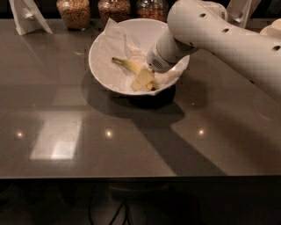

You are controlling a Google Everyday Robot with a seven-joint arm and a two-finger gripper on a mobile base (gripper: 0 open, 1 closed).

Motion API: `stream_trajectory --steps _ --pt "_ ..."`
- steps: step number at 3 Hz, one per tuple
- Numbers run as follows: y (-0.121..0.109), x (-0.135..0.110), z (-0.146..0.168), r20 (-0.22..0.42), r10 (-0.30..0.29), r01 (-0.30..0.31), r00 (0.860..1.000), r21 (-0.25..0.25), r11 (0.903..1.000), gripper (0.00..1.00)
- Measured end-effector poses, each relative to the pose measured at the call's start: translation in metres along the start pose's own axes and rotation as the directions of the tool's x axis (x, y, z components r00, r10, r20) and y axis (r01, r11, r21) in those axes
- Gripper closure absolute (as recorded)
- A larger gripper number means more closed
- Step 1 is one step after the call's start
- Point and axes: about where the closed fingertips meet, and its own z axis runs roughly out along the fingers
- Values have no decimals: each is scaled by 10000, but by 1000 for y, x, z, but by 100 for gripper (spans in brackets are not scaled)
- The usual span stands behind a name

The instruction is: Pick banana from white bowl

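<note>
Gripper (143,80) was down inside the white bowl (95,72), at the near-right end of the banana (127,66), with the arm (219,39) coming in from the far right over the bowl's right rim. Jaw state: could not tell, as the wrist and banana hid the contact. I'd call this the grasp step, with the lift not yet done.

The banana lay in the bowl on the paper liner (115,37). Its stem pointed far-left, its dark tip sat near-right by the gripper, and its middle and stem were in plain view.

Risks from here, as I judged them:
- The grip sat at one end, not the middle. On lift the banana could pivot and slip out, stem end dropping first.
- The paper was loose and crinkled under the banana. If the jaws caught a fold, the liner could lift with it or spoil the grip.
- The bowl stood free on the glossy worktop (131,145). A sideways pull or a snagged liner could drag or tip it.
- The wrist was close to the right rim, so a slanted retreat could knock it. A straight-up lift looked safer.
- Too much squeeze would bruise the soft fruit.

Containers:
- The white bowl held only the paper and the banana.
- The glass jars (73,11) stood in a row along the far edge, behind the bowl. They held grain-like dry goods and were well clear of the gripper.
</note>
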Motion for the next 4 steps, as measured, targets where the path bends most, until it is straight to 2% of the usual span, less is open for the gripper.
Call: stream_trajectory --steps 1,2,3,4 --pt "-3 4 5 -176 58 -57 9998 47 10000 40" --pt "-3 4 4 -177 58 -57 9998 48 10000 60" --pt "-2 -1 -4 -280 5 2 9996 254 9997 82" --pt "0 -12 -17 -347 -128 144 9993 458 9988 100"
